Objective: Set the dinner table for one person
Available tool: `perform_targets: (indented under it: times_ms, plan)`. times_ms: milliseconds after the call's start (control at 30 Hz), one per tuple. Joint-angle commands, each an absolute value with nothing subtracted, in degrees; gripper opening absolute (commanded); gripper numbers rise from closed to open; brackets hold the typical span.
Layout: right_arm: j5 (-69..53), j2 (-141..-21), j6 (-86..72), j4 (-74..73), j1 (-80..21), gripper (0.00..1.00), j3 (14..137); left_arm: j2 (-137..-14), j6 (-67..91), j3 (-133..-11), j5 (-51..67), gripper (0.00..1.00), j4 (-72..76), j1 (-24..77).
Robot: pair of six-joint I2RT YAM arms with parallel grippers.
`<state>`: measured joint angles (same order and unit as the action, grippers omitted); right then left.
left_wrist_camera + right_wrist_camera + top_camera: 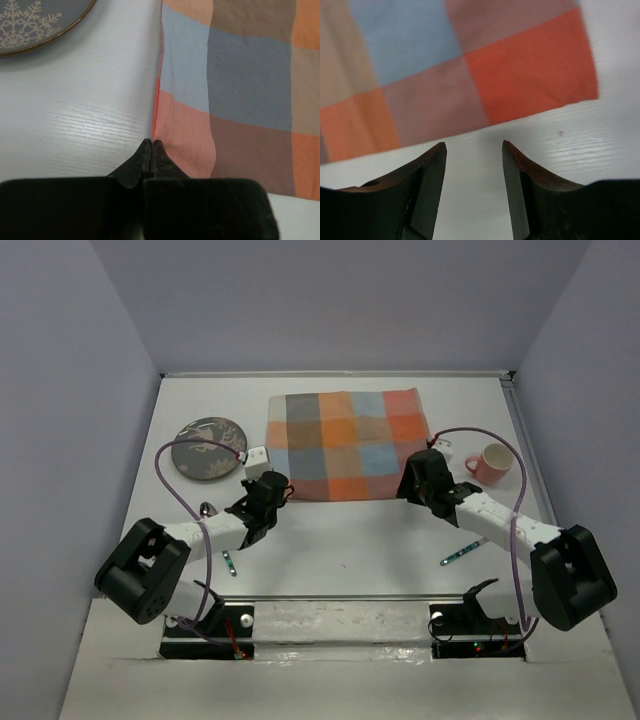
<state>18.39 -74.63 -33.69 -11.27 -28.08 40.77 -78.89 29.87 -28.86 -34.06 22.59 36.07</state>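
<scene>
at the checked cloth's [345, 443] near left corner, the left gripper [151, 145] reaches low, pinching its edge; the right gripper [474, 145] hovers open beside the near right corner.

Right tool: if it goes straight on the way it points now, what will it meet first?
Probably the near edge of the checked cloth, just ahead of the open right tool. Its height is unclear, so it may touch the bare table first.
</scene>
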Motion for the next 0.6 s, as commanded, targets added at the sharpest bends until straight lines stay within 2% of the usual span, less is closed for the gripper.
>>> perform_targets:
  times_ms: [0, 100, 233, 300, 567]
  plan:
    - [20.0, -77.7, -41.5, -6.2, -22.2, 0.54, 38.7, -77.0, 30.3, -27.4, -33.7, 0.0, 28.2, 35.4]
    - [21.2, -80.7, -43.0, -5.4, -20.1, 0.62, 40.1, -75.4, 30.0, -26.7, -31.9, 0.0, 28.8, 35.3]
    - [22.5, -83.4, -44.9, -5.5, -16.3, 0.64, 41.0, -73.4, 29.0, -26.4, -31.1, 0.0, 28.8, 35.2]
    - [21.2, -83.6, -45.8, -5.4, -13.4, 0.65, 40.7, -72.0, 28.8, -26.2, -31.0, 0.0, 28.8, 35.0]
    - [21.9, -83.7, -46.6, -5.0, -12.0, 0.61, 38.7, -70.8, 28.2, -25.3, -29.6, 0.0, 30.0, 34.4]
